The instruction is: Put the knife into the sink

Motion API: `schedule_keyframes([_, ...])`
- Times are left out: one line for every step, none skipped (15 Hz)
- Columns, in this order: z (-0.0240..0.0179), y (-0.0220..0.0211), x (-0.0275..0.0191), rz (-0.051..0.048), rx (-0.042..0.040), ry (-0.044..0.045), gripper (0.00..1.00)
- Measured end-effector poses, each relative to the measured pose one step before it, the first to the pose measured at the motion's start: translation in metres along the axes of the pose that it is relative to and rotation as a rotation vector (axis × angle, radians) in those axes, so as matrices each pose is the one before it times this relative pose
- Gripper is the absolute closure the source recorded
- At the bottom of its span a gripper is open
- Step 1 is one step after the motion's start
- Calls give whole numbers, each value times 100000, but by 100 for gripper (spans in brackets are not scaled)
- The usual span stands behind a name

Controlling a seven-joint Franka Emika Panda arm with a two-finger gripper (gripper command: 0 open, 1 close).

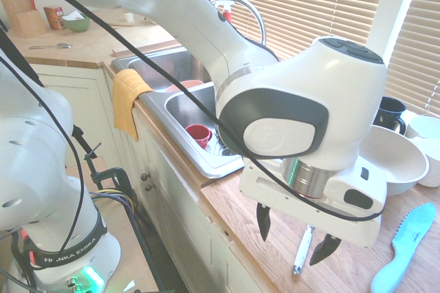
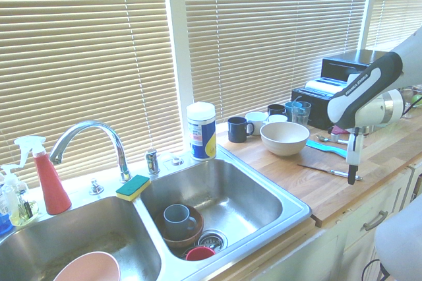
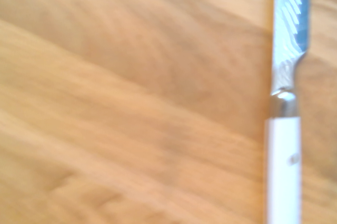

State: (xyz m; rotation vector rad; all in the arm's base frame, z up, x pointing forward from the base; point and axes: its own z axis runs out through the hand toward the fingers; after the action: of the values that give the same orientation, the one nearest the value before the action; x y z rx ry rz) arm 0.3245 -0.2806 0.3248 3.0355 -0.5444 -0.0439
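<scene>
The end effector (image 1: 297,236) is hovering released over the knife (image 1: 302,249); the knife is lying on the counter (image 1: 247,217) beside the sink (image 2: 290,205).

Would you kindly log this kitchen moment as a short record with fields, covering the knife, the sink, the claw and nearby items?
knife: white-handled knife lying flat on the wooden counter, not held
claw: claw open, pointing down, fingers hanging either side of the knife handle in the first exterior view
sink: double-basin sink farther along the counter; the basin nearer the knife holds a mug in a brown bowl and a red cup
nearby: light-blue plastic knife and white bowl on the counter
task state: knife not yet picked up
</scene>
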Motion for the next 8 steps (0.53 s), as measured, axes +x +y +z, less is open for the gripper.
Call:
schedule_keyframes([367,174,396,1416,163,916,100])
schedule_keyframes([239,142,345,1107,215,706,100])
schedule_keyframes([243,84,214,509,46,-95,100])
schedule_keyframes([204,32,112,241,0,-127,100])
schedule_keyframes([130,13,63,143,-34,191,100])
schedule_keyframes([2,-9,23,33,-37,142,100])
schedule_keyframes([0,-17,6,55,-7,3,100])
schedule_keyframes([-3,-22,9,86,-11,16,100])
